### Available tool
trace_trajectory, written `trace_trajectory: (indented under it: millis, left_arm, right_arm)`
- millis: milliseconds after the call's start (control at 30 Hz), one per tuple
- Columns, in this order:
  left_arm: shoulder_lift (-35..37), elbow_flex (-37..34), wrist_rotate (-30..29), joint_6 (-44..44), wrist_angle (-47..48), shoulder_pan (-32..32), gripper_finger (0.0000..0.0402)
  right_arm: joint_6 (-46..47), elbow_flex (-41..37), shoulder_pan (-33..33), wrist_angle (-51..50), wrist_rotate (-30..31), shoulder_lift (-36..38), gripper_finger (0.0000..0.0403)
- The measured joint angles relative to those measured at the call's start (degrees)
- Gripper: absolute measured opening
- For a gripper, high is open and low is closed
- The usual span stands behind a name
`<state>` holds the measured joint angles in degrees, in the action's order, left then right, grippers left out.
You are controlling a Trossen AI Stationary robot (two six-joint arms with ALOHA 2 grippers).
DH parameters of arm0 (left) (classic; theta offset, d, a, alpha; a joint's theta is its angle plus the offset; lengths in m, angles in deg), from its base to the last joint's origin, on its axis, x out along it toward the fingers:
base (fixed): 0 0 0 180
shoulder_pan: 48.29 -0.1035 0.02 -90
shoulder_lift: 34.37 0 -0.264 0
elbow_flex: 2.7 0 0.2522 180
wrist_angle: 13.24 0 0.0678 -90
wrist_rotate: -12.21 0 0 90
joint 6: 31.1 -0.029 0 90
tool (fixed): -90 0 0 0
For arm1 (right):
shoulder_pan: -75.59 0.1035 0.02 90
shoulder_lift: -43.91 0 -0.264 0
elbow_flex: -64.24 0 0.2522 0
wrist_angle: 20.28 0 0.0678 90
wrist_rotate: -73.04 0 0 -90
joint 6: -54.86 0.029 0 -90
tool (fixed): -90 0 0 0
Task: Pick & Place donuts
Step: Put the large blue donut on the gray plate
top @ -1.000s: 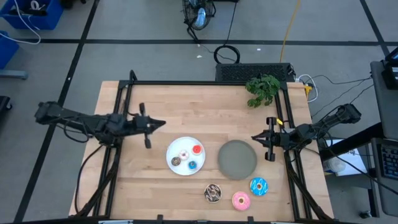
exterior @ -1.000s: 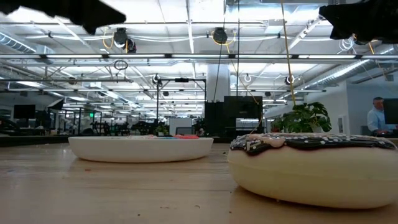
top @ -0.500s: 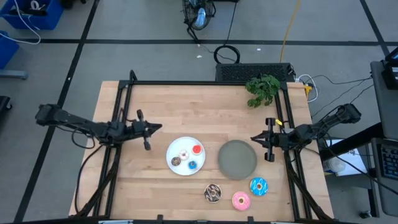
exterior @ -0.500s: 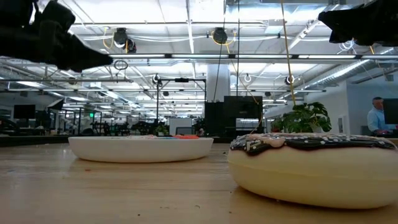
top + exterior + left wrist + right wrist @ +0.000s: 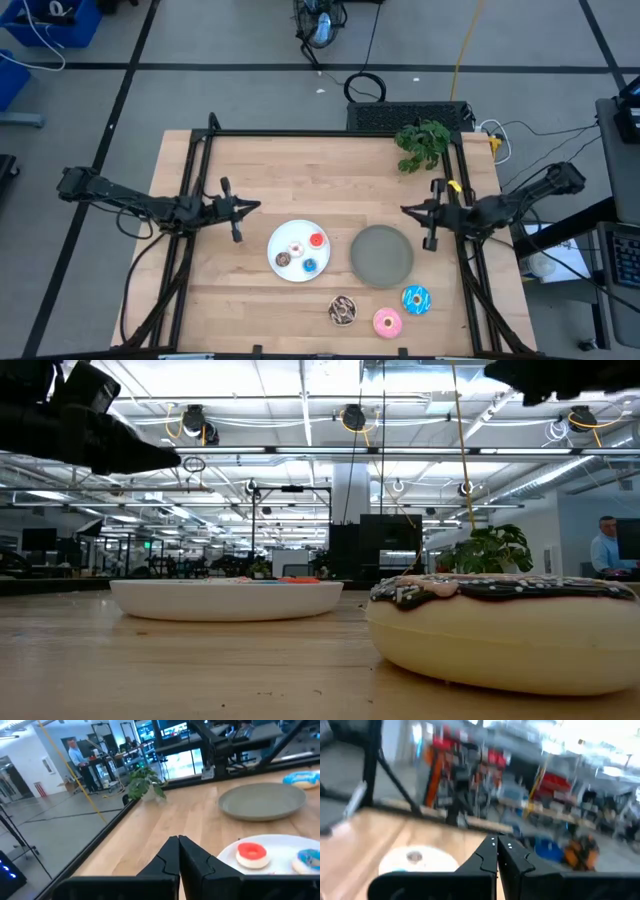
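Four tiny donuts lie on the white plate [image 5: 299, 250]: red [image 5: 317, 240], pale pink [image 5: 296, 249], brown [image 5: 283, 260] and blue [image 5: 309, 265]. The three larger ones rest flat on the table near its near edge: chocolate-drizzled [image 5: 342, 310], pink [image 5: 387, 322] and blue sprinkled [image 5: 416, 299]. My left gripper [image 5: 255, 206] hovers shut to the left of the white plate, and its wrist view shows the red donut [image 5: 251, 854] ahead. My right gripper [image 5: 405, 210] hovers shut beyond the grey plate [image 5: 381, 254], toward the right edge.
A green plant sprig [image 5: 422, 143] lies at the far right corner. A black frame rail [image 5: 320, 133] runs along the far edge and down both sides. Bare wood lies between the plates and the far edge. In the low view the chocolate donut [image 5: 500, 630] fills the foreground.
My left gripper has drawn back slightly toward the table's left edge and come down, then held still. My right gripper has risen and shifted a little toward the far edge, staying shut. The donuts and plates have not moved.
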<state>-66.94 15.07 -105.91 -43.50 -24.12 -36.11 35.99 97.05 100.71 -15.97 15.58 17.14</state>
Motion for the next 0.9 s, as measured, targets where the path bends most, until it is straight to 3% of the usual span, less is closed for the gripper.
trace_trajectory:
  millis: [167,467,733,900]
  left_arm:
    - [0.0,0.0,-2.3,-3.6,0.5,0.0,0.0033]
    - [0.0,0.0,-3.0,-5.5,0.0,0.0,0.0048]
    - [0.0,0.0,-3.5,-2.8,-6.8,-1.6,0.0049]
    - [0.0,0.0,-3.5,-2.3,-6.5,-2.5,0.0049]
  right_arm:
    - [6.1,14.4,3.2,-14.1,2.2,-12.4,0.0]
    - [32.6,46.6,15.0,-56.4,3.7,-35.8,0.0]
    - [52.5,64.9,21.2,-84.2,3.3,-51.2,0.0]
    - [60.9,68.0,22.0,-91.5,-1.4,-55.4,0.0]
